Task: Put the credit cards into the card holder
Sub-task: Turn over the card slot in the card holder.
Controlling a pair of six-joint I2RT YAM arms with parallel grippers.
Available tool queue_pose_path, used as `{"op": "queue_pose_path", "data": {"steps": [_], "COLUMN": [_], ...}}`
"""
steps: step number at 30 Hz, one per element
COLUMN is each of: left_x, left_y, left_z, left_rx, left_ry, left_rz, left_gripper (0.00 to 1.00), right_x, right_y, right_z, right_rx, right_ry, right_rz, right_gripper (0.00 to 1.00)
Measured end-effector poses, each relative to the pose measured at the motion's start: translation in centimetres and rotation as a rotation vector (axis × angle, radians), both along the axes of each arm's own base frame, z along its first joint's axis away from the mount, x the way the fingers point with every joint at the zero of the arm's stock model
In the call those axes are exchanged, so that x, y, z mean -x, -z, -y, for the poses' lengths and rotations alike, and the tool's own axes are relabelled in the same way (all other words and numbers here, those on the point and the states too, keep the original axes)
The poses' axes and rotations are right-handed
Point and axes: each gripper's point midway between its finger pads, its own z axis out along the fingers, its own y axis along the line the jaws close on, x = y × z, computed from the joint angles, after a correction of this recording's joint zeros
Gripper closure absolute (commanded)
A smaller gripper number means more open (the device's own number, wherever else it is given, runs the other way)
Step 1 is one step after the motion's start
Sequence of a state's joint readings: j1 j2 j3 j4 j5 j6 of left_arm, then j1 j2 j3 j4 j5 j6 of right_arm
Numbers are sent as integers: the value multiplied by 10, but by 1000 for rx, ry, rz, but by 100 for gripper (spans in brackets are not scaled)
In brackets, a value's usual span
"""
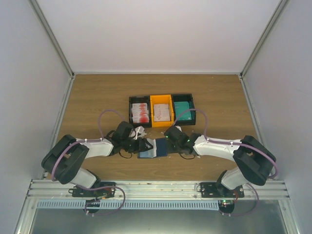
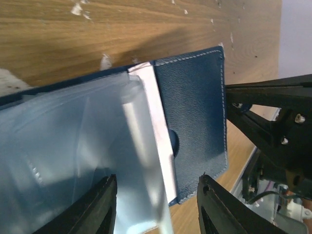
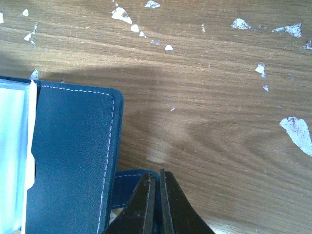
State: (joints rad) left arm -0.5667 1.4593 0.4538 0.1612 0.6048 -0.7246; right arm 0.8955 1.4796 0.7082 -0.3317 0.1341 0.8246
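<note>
– Card holder (image 1: 152,147), where?
– Open on the table (image 3: 204,122) between both arms, just in front of three bins (image 1: 161,97).
– Pincers?
– Left pincer (image 2: 157,181) is spread over the clear sleeves, with a white strip (image 2: 163,146) along the navy flap. Right pincer (image 3: 158,176) is pressed together at the stitched right edge, by a navy tab (image 3: 130,179); pinched or not, I cannot tell.
– Credit cards (image 1: 140,113)?
– Stacked in the bins.
– Room?
– Bare wood beyond the bins and to the right of the holder.

I had the left gripper (image 1: 140,144) and right gripper (image 1: 168,145) flanking the wallet (image 1: 152,148), with three bins (image 1: 161,96) walling its far side. Bare table (image 1: 97,95) lay open beyond them and out to either side.
</note>
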Motion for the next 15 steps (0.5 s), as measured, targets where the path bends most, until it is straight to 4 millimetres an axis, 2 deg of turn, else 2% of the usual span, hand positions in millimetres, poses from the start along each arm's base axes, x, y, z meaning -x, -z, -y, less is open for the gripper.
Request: {"op": "queue_pose_path", "data": {"steps": [8, 11, 15], "left_x": [3, 2, 1], "left_y": [-11, -15, -10], "left_z": [19, 25, 30], "left_rx": [66, 83, 79], "left_ry": [73, 91, 104], "left_rz": [-3, 10, -1], "left_gripper": [53, 53, 54], "right_x": [0, 0, -4], "right_y": [-1, -9, -25], "right_z": [2, 2, 1], "right_rx": [-10, -31, -70], "right_ry": [5, 6, 17], "right_rz": [5, 23, 64], "right_gripper": [77, 71, 62]}}
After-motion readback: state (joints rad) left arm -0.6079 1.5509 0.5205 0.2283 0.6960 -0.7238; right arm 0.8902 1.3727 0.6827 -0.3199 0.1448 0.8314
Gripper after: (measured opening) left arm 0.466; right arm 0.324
